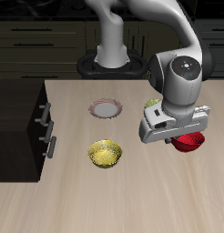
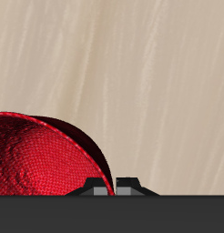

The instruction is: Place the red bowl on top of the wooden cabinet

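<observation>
1. Red and glossy, the red bowl (image 1: 188,143) is seen just under the pincer (image 1: 182,136), away from the wooden cabinet (image 1: 23,127) at the counter's (image 1: 132,200) opposite side edge.
2. It is judged light, rigid and slippery; its thin rim is best pinched.
3. The pincer is clenched on it.
4. A yellow bowl (image 1: 106,153) and plate (image 1: 106,108) lie between.
</observation>
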